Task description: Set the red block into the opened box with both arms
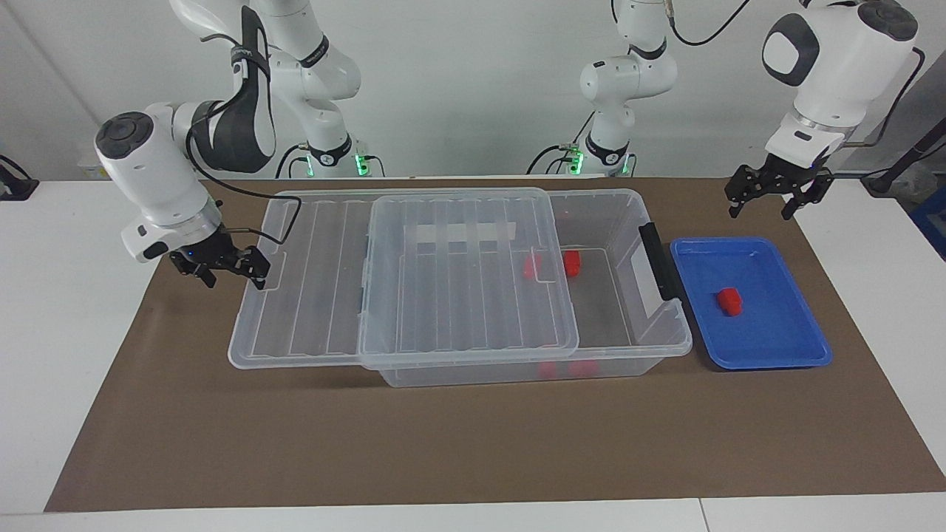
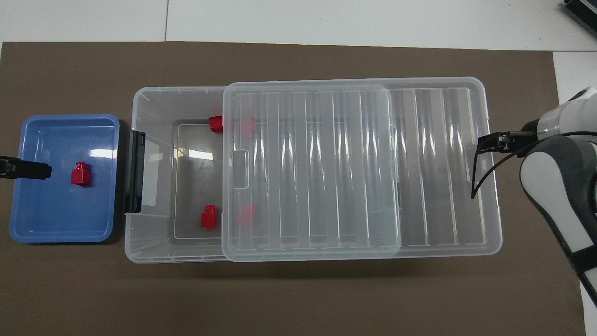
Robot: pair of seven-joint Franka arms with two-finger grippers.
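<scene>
One red block (image 1: 729, 301) (image 2: 80, 173) lies in the blue tray (image 1: 783, 355) (image 2: 28, 228). The clear box (image 1: 665, 347) (image 2: 140, 247) holds several more red blocks, two uncovered (image 2: 215, 123) (image 2: 208, 217). Its ribbed lid (image 1: 458, 273) (image 2: 317, 168) sits slid toward the right arm's end, overhanging the box there. My right gripper (image 1: 233, 278) (image 2: 489, 141) is open at that overhanging end, one finger hooked on the lid's rim tab. My left gripper (image 1: 768, 205) (image 2: 28, 170) hangs open and empty over the tray's edge at the left arm's end.
A brown mat (image 1: 473, 443) covers the table under everything. The box's black latch (image 1: 658, 258) (image 2: 136, 170) faces the blue tray. The two arm bases stand at the robots' edge of the mat.
</scene>
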